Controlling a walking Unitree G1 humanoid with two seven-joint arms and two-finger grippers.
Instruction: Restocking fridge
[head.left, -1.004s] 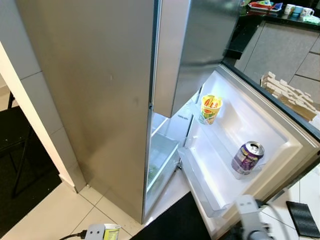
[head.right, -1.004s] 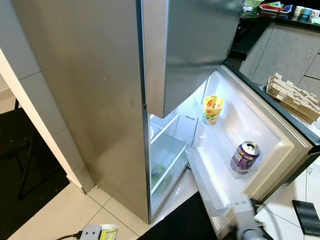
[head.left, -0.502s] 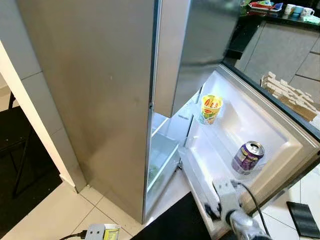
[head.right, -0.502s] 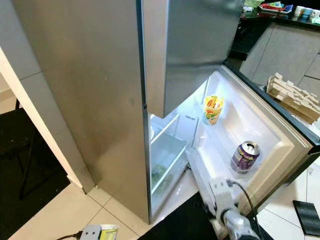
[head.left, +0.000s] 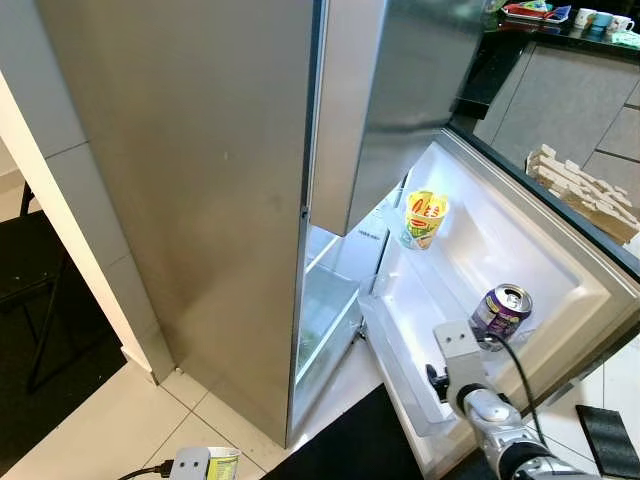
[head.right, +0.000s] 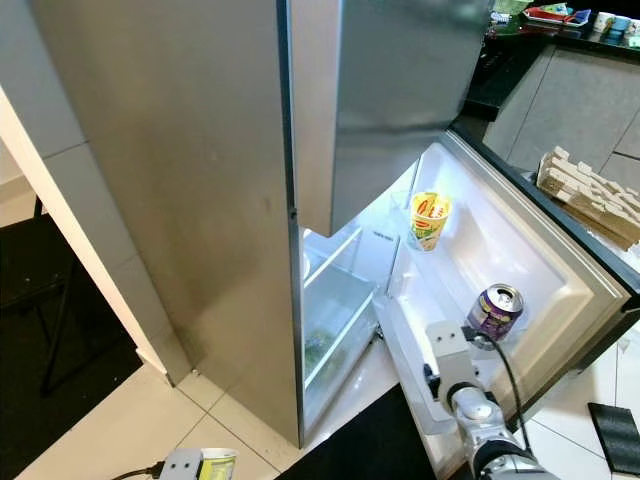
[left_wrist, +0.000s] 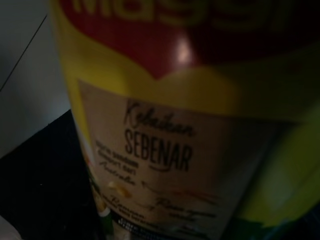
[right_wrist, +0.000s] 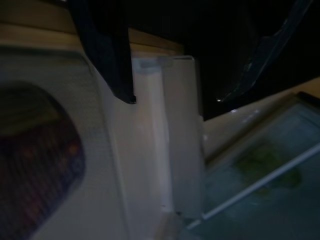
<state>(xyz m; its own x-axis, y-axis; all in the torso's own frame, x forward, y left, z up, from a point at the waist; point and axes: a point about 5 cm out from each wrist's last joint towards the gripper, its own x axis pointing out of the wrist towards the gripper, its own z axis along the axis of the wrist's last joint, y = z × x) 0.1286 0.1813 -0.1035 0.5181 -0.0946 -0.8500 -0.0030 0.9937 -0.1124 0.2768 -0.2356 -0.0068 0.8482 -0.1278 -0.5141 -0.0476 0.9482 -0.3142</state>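
The fridge's lower door (head.left: 520, 240) stands open. Its shelf (head.left: 400, 372) holds a yellow noodle cup (head.left: 424, 218) at the far end and a purple can (head.left: 500, 312) nearer me. My right gripper (head.left: 437, 383) is at the shelf's front wall, just below and left of the can, open, with one black finger (right_wrist: 107, 55) over the white shelf rim. Through that wall the can (right_wrist: 35, 170) shows as a dim blur. Low at the left, my left gripper (head.left: 190, 466) is shut on a yellow Maggi noodle cup (left_wrist: 175, 125), held above the floor tiles.
A glass-fronted crisper drawer (head.left: 325, 320) with greens sits inside the fridge's lower compartment. A black mat (head.left: 340, 445) lies in front of it. A dark counter (head.left: 560, 40) with cups and a cardboard tray (head.left: 585, 185) stand at the right. A black chair (head.left: 30, 290) stands at the left.
My right arm has risen from the bottom edge of the picture up to the door shelf, beside the purple can. The left gripper and its cup have stayed put.
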